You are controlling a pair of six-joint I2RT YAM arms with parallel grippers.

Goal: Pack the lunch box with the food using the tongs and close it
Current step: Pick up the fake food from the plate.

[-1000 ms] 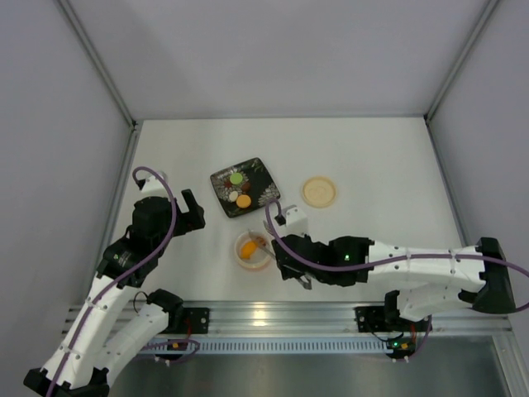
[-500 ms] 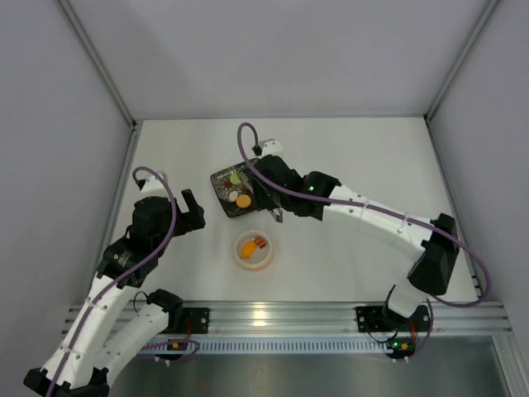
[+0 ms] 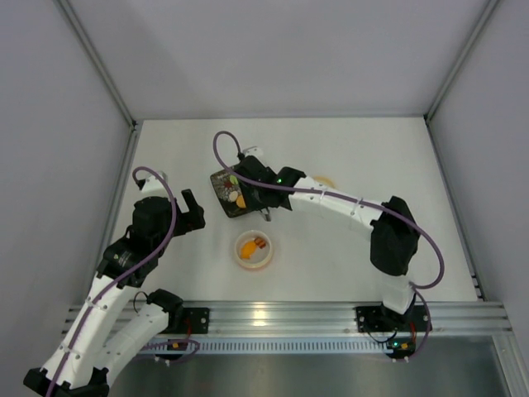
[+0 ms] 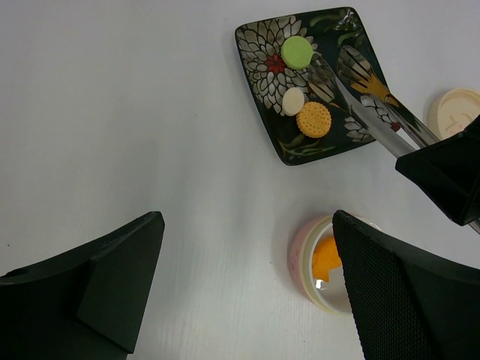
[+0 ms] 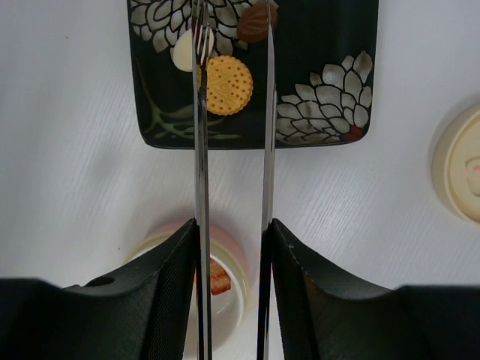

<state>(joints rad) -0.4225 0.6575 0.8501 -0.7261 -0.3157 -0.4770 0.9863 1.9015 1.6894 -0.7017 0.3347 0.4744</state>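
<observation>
The tongs [image 5: 201, 142] are clamped between the fingers of my right gripper [image 5: 234, 251], which is shut on them. Their two arms reach forward over the black floral plate [image 5: 319, 45]. The tips are apart above an orange biscuit [image 5: 228, 85], a white piece [image 5: 183, 54] and a brown piece [image 5: 256, 22]. A green piece [image 4: 297, 52] lies on the plate too. The pink-rimmed lunch box [image 3: 254, 250] stands open below the plate, with an orange piece [image 4: 328, 259] and a red-brown piece [image 5: 217, 279] inside. My left gripper [image 3: 192, 211] hangs open to the left of the box, holding nothing.
The cream lid [image 4: 455, 112] lies on the table right of the plate, partly covered by the right arm [image 3: 347, 207] in the top view. White walls close in the table on three sides. A metal rail [image 3: 273, 316] runs along the near edge.
My right arm has swung from the lunch box up to the plate, carrying the tongs. A red-brown piece now lies in the box beside the orange one. The left arm has stayed still.
</observation>
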